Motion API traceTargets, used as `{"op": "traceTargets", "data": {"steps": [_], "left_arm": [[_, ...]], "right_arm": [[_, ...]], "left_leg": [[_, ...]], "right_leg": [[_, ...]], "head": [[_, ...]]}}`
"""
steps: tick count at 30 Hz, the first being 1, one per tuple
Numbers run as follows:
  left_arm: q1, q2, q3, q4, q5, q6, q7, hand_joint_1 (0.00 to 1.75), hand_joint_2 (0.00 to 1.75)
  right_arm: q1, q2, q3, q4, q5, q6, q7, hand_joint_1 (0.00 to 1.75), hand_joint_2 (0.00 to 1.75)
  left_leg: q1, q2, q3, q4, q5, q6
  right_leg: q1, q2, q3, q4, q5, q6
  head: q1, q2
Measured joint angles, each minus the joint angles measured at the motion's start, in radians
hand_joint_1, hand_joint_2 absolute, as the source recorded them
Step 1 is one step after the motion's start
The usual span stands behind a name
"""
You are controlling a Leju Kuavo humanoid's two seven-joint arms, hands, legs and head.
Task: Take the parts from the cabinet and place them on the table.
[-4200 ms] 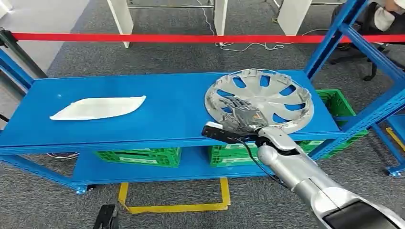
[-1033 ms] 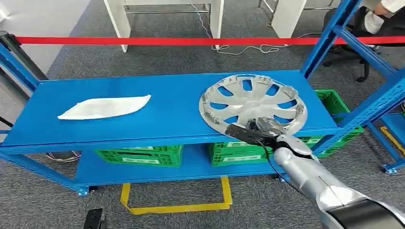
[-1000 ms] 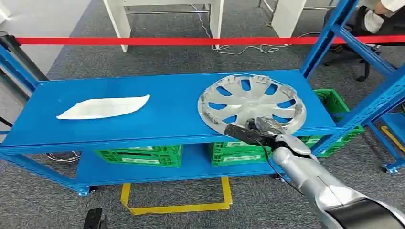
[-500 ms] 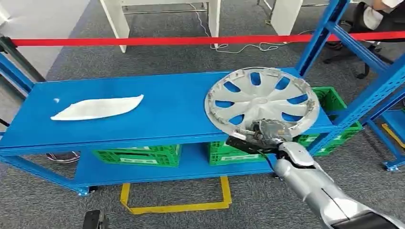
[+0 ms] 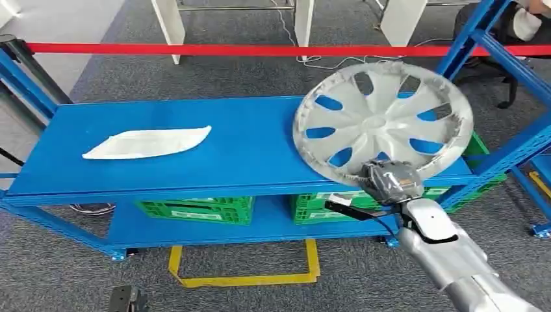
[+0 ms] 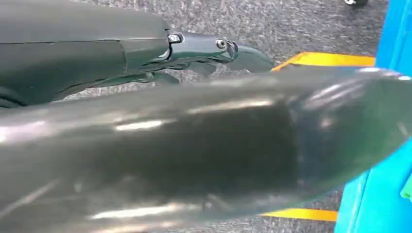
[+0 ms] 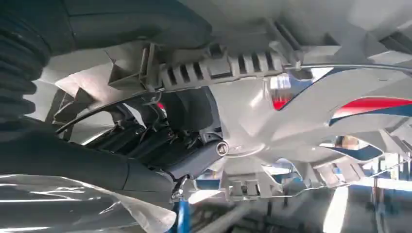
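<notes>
A: Hubcap (image 5: 383,120) first: where is your right hand (image 5: 388,181) on it?

B: Your right hand grips the hubcap at its near lower rim. The right wrist view shows the dark fingers (image 7: 160,141) curled up against its ribbed underside.

A: And the hubcap itself?

B: It is tilted up, its far edge raised over the right end of the blue shelf (image 5: 195,162). Whether the near edge touches that shelf, you cannot tell.

A: Which step is that?

B: I judge it the take-out: the part is gripped but not yet off the shelf and on the table.

A: Next?

B: You will likely need to carry it off without catching the blue upright (image 5: 464,39) just beside it. A white panel (image 5: 148,142) lies at the shelf's left end.

A: Left hand (image 6: 214,48)?

B: Its fingers look drawn together on nothing.
</notes>
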Motion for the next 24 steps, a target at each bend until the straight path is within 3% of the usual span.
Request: {"op": "traceTargets", "data": {"steps": [3,5,6,7,9,10,11,12,14,15,19,20,21,24], "left_arm": [[0.003,0.0,0.002,0.0,0.0,-0.011,-0.01,0.0,0.0],[0.003,0.002,0.002,0.0,-0.001,-0.018,-0.019,0.0,0.0],[0.003,0.002,0.002,0.0,-0.002,-0.02,-0.021,0.0,0.0],[0.003,0.002,0.002,0.0,-0.003,-0.021,-0.021,0.0,0.0],[0.004,0.002,0.002,0.0,-0.006,-0.022,-0.021,0.0,0.0],[0.005,0.002,0.002,0.0,-0.008,-0.022,-0.021,0.0,0.0],[0.006,0.002,0.002,0.0,-0.01,-0.022,-0.021,0.0,0.0],[0.006,0.002,0.002,0.0,-0.01,-0.022,-0.021,0.0,0.0],[0.006,0.003,0.002,0.0,-0.011,-0.022,-0.021,0.0,0.0],[0.006,0.005,0.002,0.0,-0.011,-0.022,-0.021,0.0,0.0],[0.008,0.005,0.002,0.0,-0.012,-0.022,-0.021,0.0,0.0],[0.007,0.003,0.002,0.0,-0.013,-0.022,-0.021,0.0,0.0],[0.007,0.003,0.002,0.0,-0.014,-0.02,-0.021,0.0,0.0],[0.006,0.0,0.003,0.0,-0.016,-0.019,-0.006,0.0,0.0]], "right_arm": [[0.031,-0.013,-0.01,-0.093,-0.025,0.002,-0.023,1.75,1.75],[0.058,-0.018,-0.016,-0.163,-0.046,0.001,-0.037,1.75,1.75],[0.069,-0.023,-0.019,-0.197,-0.055,-0.002,-0.043,1.75,1.75],[0.081,-0.023,-0.021,-0.237,-0.066,-0.003,-0.048,1.75,1.75],[0.099,-0.024,-0.022,-0.292,-0.071,-0.01,-0.055,1.75,1.75],[0.108,-0.024,-0.022,-0.318,-0.072,-0.013,-0.059,1.75,1.75],[0.116,-0.024,-0.022,-0.337,-0.074,-0.014,-0.061,1.75,1.75],[0.121,-0.024,-0.022,-0.351,-0.074,-0.015,-0.062,1.75,1.75],[0.123,-0.025,-0.022,-0.38,-0.075,-0.015,-0.064,1.75,1.75],[0.124,-0.025,-0.022,-0.389,-0.075,-0.015,-0.064,1.75,1.75],[0.134,-0.029,-0.022,-0.417,-0.11,-0.02,-0.084,1.75,1.75],[0.139,-0.029,-0.023,-0.431,-0.134,-0.022,-0.1,1.75,1.75],[0.145,-0.034,-0.023,-0.446,-0.149,-0.026,-0.108,1.75,1.75],[0.166,-0.035,-0.021,-0.494,-0.187,-0.037,-0.133,1.75,1.75]], "left_leg": [[0.002,0.0,-0.005,0.001,0.003,-0.008],[0.002,0.005,-0.013,0.034,-0.017,-0.022],[0.0,0.004,-0.028,0.076,-0.04,-0.027],[0.002,0.005,-0.065,0.158,-0.082,-0.031],[0.003,0.005,-0.129,0.286,-0.137,-0.032],[0.003,0.005,-0.148,0.316,-0.138,-0.031],[0.003,0.005,-0.144,0.299,-0.112,-0.027],[0.002,0.005,-0.126,0.247,-0.069,-0.021],[-0.007,0.004,-0.056,0.069,0.033,-0.002],[-0.012,0.004,-0.035,0.028,0.028,0.007],[-0.015,0.004,-0.029,0.001,0.026,0.01],[-0.003,0.005,-0.02,-0.018,0.035,0.014],[-0.004,0.005,-0.017,-0.023,0.037,0.017],[-0.004,0.005,-0.019,-0.023,0.037,0.021]], "right_leg": [[0.002,0.003,-0.002,-0.012,-0.009,-0.016],[-0.006,0.001,0.004,-0.016,-0.008,-0.026],[-0.006,0.001,0.007,-0.016,-0.011,-0.034],[-0.005,0.001,0.008,-0.016,-0.012,-0.039],[-0.003,0.003,0.01,-0.016,-0.015,-0.042],[-0.002,0.004,0.012,-0.015,-0.016,-0.044],[0.0,0.006,0.016,-0.015,-0.018,-0.046],[0.002,0.007,0.02,-0.015,-0.021,-0.046],[0.005,0.008,0.027,-0.016,-0.025,-0.045],[0.005,0.008,0.027,-0.016,-0.026,-0.043],[0.006,0.006,0.022,-0.022,-0.022,-0.024],[0.007,0.006,0.014,-0.017,-0.032,-0.019],[0.008,0.006,0.005,0.002,-0.051,-0.016],[0.002,0.006,-0.099,0.227,-0.156,-0.008]], "head": [[0.0,0.0],[0.0,0.0],[-0.007,0.0],[-0.006,0.0],[-0.007,0.0],[-0.008,0.0],[-0.007,0.0],[-0.008,0.0],[-0.007,0.0],[-0.006,0.0],[-0.007,0.0],[-0.006,0.0],[-0.003,0.0],[-0.003,0.0]]}}
